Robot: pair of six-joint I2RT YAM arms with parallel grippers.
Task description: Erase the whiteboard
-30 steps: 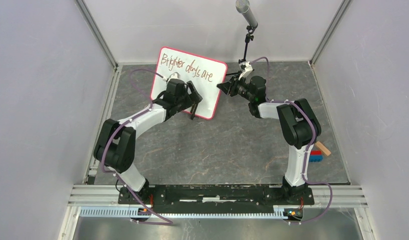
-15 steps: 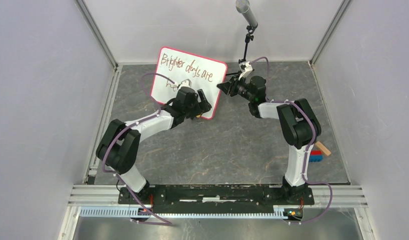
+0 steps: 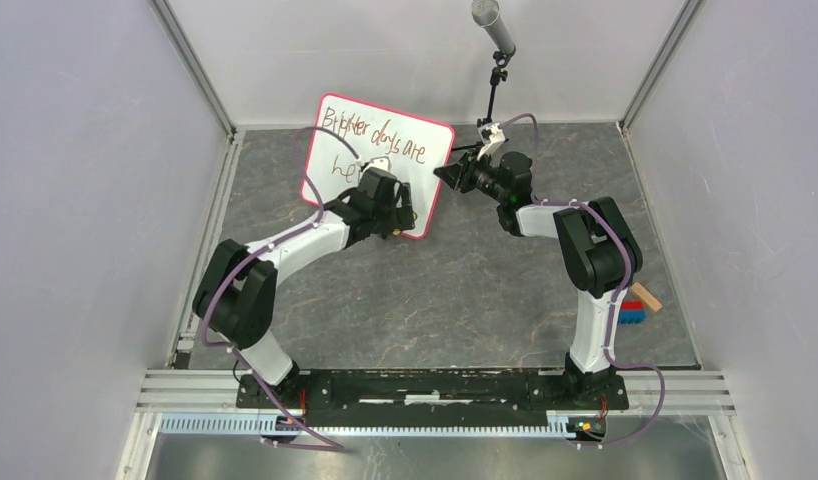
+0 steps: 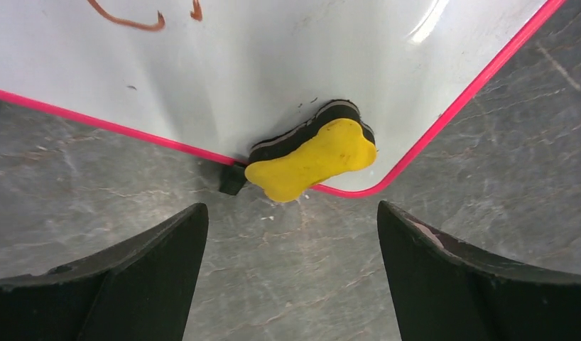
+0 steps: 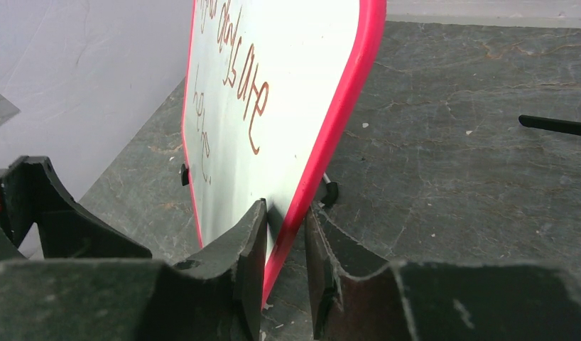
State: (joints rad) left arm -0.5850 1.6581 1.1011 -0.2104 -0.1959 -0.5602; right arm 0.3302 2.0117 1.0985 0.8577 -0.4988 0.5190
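The whiteboard (image 3: 380, 150) stands tilted at the back, with dark handwriting on its upper part and a red-pink rim. My right gripper (image 3: 447, 173) is shut on its right edge; in the right wrist view the rim (image 5: 330, 142) sits between the closed fingers of the right gripper (image 5: 284, 224). My left gripper (image 3: 395, 212) is open and empty over the board's lower right corner. In the left wrist view a yellow bone-shaped eraser (image 4: 312, 160) lies against the whiteboard (image 4: 273, 64) at that corner, just beyond the left gripper (image 4: 291, 220), not touching its fingers.
A microphone on a thin black stand (image 3: 495, 30) rises behind the right gripper; its black rod (image 5: 554, 126) lies on the floor. Red and blue bricks with a wooden block (image 3: 637, 305) sit at the right wall. Grey walls close in both sides.
My left gripper has moved right and down across the board to its lower right corner, uncovering a second line of writing. The right arm and the board have not moved.
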